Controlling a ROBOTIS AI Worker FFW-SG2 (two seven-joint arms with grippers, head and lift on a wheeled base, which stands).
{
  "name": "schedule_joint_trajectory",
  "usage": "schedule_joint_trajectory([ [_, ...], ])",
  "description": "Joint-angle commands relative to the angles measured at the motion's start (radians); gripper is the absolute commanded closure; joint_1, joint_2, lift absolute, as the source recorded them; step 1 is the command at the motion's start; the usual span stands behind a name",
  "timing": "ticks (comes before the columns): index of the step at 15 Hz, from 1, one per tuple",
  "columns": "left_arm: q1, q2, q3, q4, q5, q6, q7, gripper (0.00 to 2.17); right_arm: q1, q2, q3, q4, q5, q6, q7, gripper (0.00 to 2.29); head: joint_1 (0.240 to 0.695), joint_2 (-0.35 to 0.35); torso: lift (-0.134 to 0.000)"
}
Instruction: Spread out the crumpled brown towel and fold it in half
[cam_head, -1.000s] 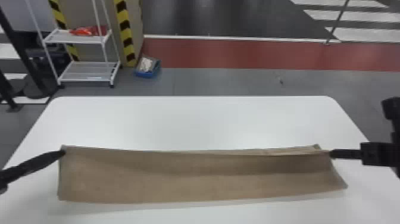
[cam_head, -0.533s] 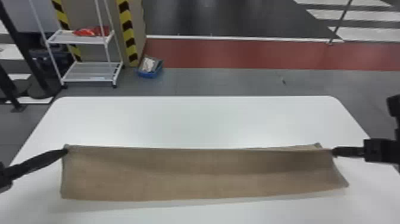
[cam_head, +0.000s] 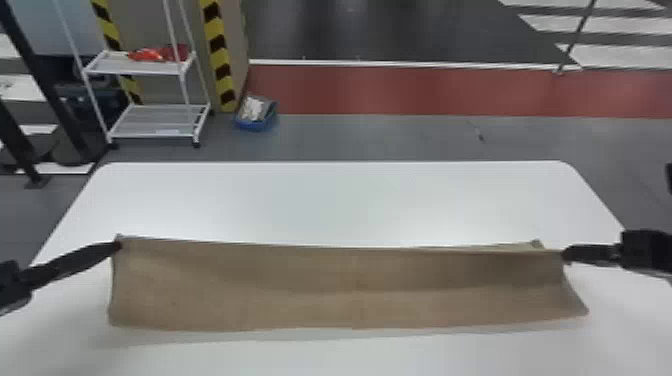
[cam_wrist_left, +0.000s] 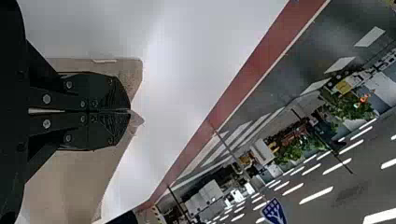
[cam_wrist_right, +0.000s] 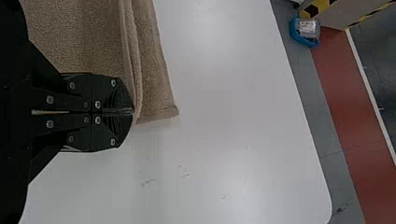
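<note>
The brown towel (cam_head: 320, 295) lies stretched wide across the white table (cam_head: 340, 205), its upper edge drawn nearly straight between the two grippers. My left gripper (cam_head: 119, 245) is closed on the towel's far left corner; in the left wrist view the same gripper (cam_wrist_left: 130, 111) has its fingers together with a small tip of cloth beyond them. At the far right corner, my right gripper (cam_head: 566, 254) pinches the towel's edge. In the right wrist view, that gripper (cam_wrist_right: 132, 112) is shut against a folded edge, with another layer of the towel (cam_wrist_right: 156, 88) lying past it.
Beyond the table's far edge stand a white shelf rack (cam_head: 155, 120) and a blue bin (cam_head: 256, 114) on the floor. Bare tabletop lies behind the towel and in a strip in front of it.
The towel's upper edge looks straighter, and the fold near its right end shows a little differently. Both grippers have hardly moved and still hold the corners.
</note>
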Motion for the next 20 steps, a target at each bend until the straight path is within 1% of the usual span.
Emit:
schedule_joint_trajectory([
  [1, -0.023, 0.000, -0.013, 0.025, -0.011, -0.001, 0.003, 1.15, -0.020, 0.001, -0.001, 0.032, -0.001, 0.009, 0.000, 1.33, 0.695, -0.033, -0.125],
  [4, -0.046, 0.000, -0.031, 0.046, -0.051, -0.004, 0.003, 1.15, -0.048, 0.001, -0.001, 0.063, -0.002, 0.024, 0.000, 1.33, 0.695, -0.035, -0.125],
  [8, -0.055, 0.002, -0.034, 0.063, -0.065, -0.007, 0.006, 1.15, -0.062, 0.002, -0.003, 0.082, -0.002, 0.027, -0.003, 1.33, 0.695, -0.034, -0.125],
  [10, -0.055, 0.002, -0.034, 0.064, -0.066, -0.007, 0.008, 1.15, -0.063, 0.007, -0.004, 0.083, -0.004, 0.031, -0.015, 1.30, 0.695, -0.032, -0.125],
  [11, -0.061, 0.002, -0.037, 0.074, -0.068, -0.016, 0.008, 1.15, -0.062, 0.018, -0.007, 0.083, -0.016, 0.040, -0.041, 1.11, 0.695, -0.033, -0.125],
  [13, -0.069, 0.003, -0.042, 0.087, -0.079, -0.038, 0.006, 1.15, -0.059, 0.050, -0.030, 0.078, -0.070, 0.061, -0.146, 0.22, 0.695, -0.033, -0.125],
  [14, -0.069, 0.002, -0.044, 0.089, -0.082, -0.050, 0.006, 1.15, -0.054, 0.059, -0.033, 0.068, -0.082, 0.061, -0.176, 0.17, 0.695, -0.034, -0.125],
  [17, -0.069, 0.002, -0.053, 0.095, -0.080, -0.059, 0.006, 1.15, -0.045, 0.076, -0.055, 0.049, -0.114, 0.040, -0.248, 0.17, 0.695, -0.023, -0.125],
  [20, -0.069, 0.002, -0.053, 0.097, -0.080, -0.066, 0.005, 1.15, -0.036, 0.082, -0.056, 0.020, -0.122, 0.046, -0.261, 0.17, 0.695, -0.025, -0.125],
])
